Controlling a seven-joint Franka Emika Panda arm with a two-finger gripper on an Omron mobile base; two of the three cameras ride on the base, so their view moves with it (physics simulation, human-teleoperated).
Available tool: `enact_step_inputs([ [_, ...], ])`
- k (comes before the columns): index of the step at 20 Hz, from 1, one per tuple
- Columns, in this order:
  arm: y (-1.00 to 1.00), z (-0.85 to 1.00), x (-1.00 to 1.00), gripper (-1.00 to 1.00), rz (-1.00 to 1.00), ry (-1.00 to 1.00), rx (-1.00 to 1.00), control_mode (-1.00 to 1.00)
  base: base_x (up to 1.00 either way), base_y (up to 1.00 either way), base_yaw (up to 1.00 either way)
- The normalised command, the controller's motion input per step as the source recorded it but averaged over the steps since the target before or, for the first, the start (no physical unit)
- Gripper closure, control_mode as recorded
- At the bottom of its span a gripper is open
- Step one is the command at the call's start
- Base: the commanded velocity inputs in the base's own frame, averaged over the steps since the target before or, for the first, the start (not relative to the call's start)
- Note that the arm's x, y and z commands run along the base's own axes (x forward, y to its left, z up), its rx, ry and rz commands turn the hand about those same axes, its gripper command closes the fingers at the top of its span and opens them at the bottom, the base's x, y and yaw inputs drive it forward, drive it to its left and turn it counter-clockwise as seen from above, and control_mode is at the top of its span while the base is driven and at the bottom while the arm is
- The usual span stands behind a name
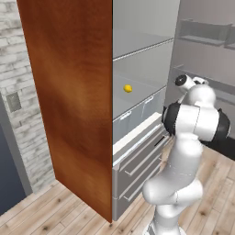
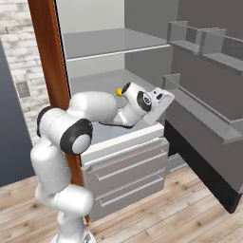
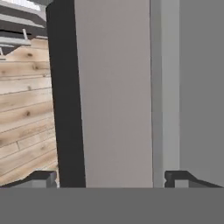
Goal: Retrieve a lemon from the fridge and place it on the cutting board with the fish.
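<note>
So you're in the fetch part of this one. The fridge (image 1: 137, 69) is standing wide open, door (image 2: 209, 109) swung out to your right with its shelves showing, and nothing's been picked up yet.

The lemon (image 1: 128, 88) is sitting on the pale grey middle shelf (image 1: 137, 98), toward the left, just above the clear drawers. From the right base camera you only catch a yellow sliver of it (image 2: 119, 91) peeking out behind the wrist, so go by the left base view for where it really is.

Your gripper (image 3: 111, 179) is spread wide, tips at opposite edges of the hand camera's picture with nothing between them. Thing is, it isn't looking at the lemon. That camera is staring at a flat grey panel with a dark edge and wood floor (image 3: 26, 109) off to one side, which I'd guess is the door or the fridge's edge. The hand itself is tucked in near the front of the fridge, around shelf height, beside the door.

Next move, as I read it: swing the wrist round toward the shelf interior until the lemon shows between the fingertips, then reach in over the shelf lip. It's small and round, so centre it well or it'll roll away when you close. Watch the shelf above too.

Cutting board and fish come later.
</note>
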Motion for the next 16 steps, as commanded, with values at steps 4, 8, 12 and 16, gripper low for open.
enact_step_inputs([
  [4,0.98,0.2,-0.38,-1.0,0.0,0.09,0.36,-1.0,0.0,0.0,0.0],
  [8,0.81,0.16,-0.08,-1.0,-0.05,0.15,0.59,-1.0,0.0,0.0,0.0],
  [12,0.72,0.03,-0.07,-1.0,-0.17,0.1,0.73,-1.0,0.0,0.0,0.0],
  [16,0.69,0.14,-0.55,-1.0,-0.2,0.01,0.63,-1.0,0.0,0.0,0.0],
])
